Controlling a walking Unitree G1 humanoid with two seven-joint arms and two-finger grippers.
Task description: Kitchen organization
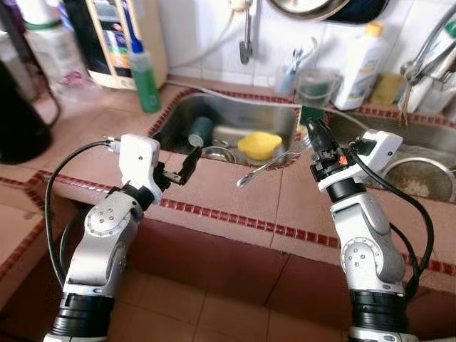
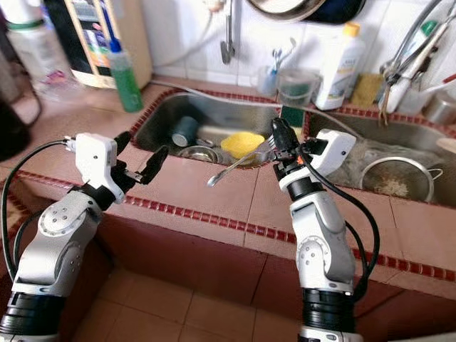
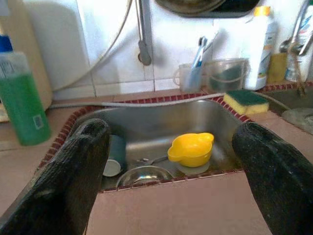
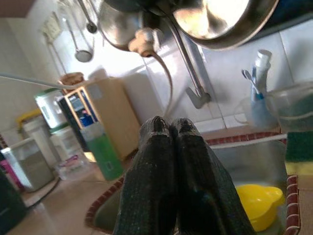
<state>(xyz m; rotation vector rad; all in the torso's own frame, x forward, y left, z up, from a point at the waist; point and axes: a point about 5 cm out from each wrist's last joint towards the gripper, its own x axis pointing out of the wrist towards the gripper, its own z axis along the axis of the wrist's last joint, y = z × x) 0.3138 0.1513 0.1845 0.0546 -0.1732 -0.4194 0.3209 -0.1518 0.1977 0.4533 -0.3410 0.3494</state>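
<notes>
Terracotta tiled worktop [image 1: 214,192] with red mosaic trim carries two steel sinks. Left sink [image 1: 235,114] holds a yellow bowl [image 1: 259,145], a teal cup [image 1: 200,130] lying on its side, a small steel bowl [image 1: 217,154] near the front wall. Right sink [image 1: 420,135] holds a metal strainer [image 1: 420,178]. White tiled wall behind, a pan [image 1: 299,7] hanging at the top.

Left arm [image 1: 107,235] reaches over the worktop front edge; left claw [image 1: 182,165] has fingers wide apart, empty, just short of the left sink's front rim. In the left wrist view the two fingers [image 3: 73,171] frame the sink and yellow bowl.

Right arm [image 1: 363,242] stands upright at the strip between the sinks; right claw [image 1: 318,139] has fingers pressed together, clamped on a metal fork [image 1: 267,167]. The fork sticks out toward the robot's left, tilted down, handle end above the worktop near the left sink's front rim.

Green liquid bottle [image 1: 144,78] stands at the left sink's back left corner, beside a boxy appliance [image 1: 121,39]. White bottle [image 1: 362,68] at the back between the sinks, clear containers [image 1: 317,85] just beside it, one with a toothbrush. Green-yellow sponge [image 3: 246,101] on the divider at the back.
</notes>
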